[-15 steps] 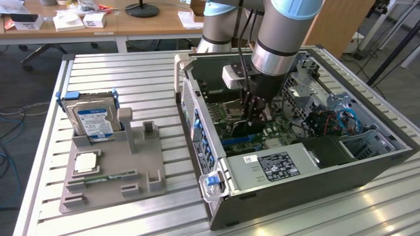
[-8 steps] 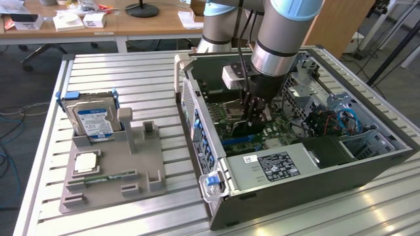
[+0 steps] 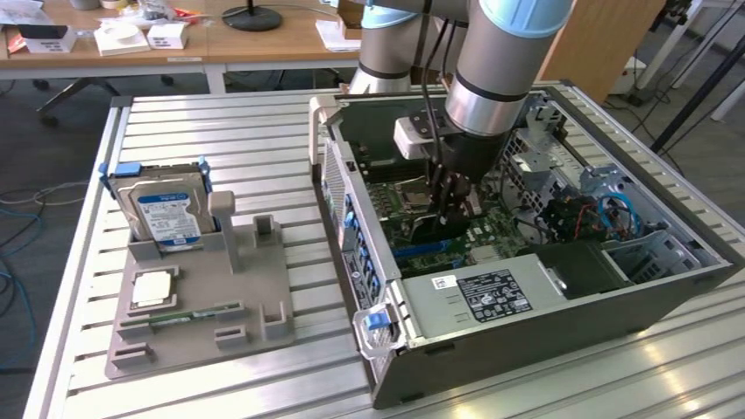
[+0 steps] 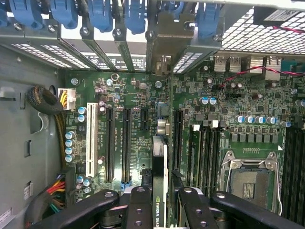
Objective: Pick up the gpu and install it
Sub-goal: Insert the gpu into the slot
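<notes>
One gpu (image 4: 159, 167), one hard drive (image 3: 167, 214), one memory stick (image 3: 181, 315), one computer case (image 3: 559, 336), perhaps one loose processor (image 3: 152, 288).

Arm down inside the open computer case (image 3: 559, 323). The gripper (image 3: 448, 214) fingers gripped the gpu (image 3: 428, 234) on edge, just over the motherboard (image 3: 402, 205). To the exterior view's left, the hard drive (image 3: 169, 214) stood upright in a grey fixture (image 3: 222, 314) on the slatted surface (image 3: 233, 122).

Wooden desks (image 3: 233, 44) set behind slatted metal table (image 3: 209, 122), grey floor (image 3: 35, 157) crossed by cables (image 3: 23, 196), black round base (image 3: 253, 17) placed on desk.
</notes>
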### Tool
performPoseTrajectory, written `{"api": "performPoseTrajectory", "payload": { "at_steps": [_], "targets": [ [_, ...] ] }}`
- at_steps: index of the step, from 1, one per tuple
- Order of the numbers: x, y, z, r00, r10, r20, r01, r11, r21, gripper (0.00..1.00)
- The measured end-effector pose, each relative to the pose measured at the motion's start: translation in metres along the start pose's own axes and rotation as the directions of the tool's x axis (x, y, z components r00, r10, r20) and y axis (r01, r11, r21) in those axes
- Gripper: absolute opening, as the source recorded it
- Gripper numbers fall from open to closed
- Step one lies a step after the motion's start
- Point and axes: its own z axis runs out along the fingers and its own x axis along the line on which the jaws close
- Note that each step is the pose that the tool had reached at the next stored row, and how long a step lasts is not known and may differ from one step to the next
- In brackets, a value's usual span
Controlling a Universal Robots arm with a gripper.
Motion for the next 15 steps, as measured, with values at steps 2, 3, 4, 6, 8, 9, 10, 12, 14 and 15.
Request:
{"api": "performPoseTrajectory", "payload": {
  "at_steps": [2,3,4,6,8,9,10,12,14,15],
  "targets": [
    [0.0,0.0,0.0004,1.0,0.0,0.0003,0.0,1.0,0.0002,0.26],
    [-0.0001,0.0,0.0011,1.0,0.0,0.0007,0.0,1.0,0.0003,0.26],
    [0.0,0.0,0.0014,1.0,0.0,0.0004,0.0,1.0,0.0002,0.26],
    [0.0,0.0,0.0013,1.0,0.0,0.0,0.0,1.0,0.0,0.26],
    [0.0,0.0,0.0013,1.0,0.0,0.0,0.0,1.0,0.0,0.26],
    [0.0,0.0,0.0014,1.0,0.0,0.0,0.0,1.0,0.0,0.26],
    [0.0,0.0,0.0014,1.0,0.0,0.0001,0.0,1.0,0.0001,0.26],
    [0.0,0.0,0.0019,1.0,0.0,0.0004,0.0,1.0,0.0002,0.26],
    [0.0,0.0,0.0027,1.0,0.0,0.0003,0.0,1.0,0.0002,0.26],
    [0.0001,0.0,0.0027,1.0,0.0,-0.0001,0.0,1.0,0.0,0.26]
  ]
}}
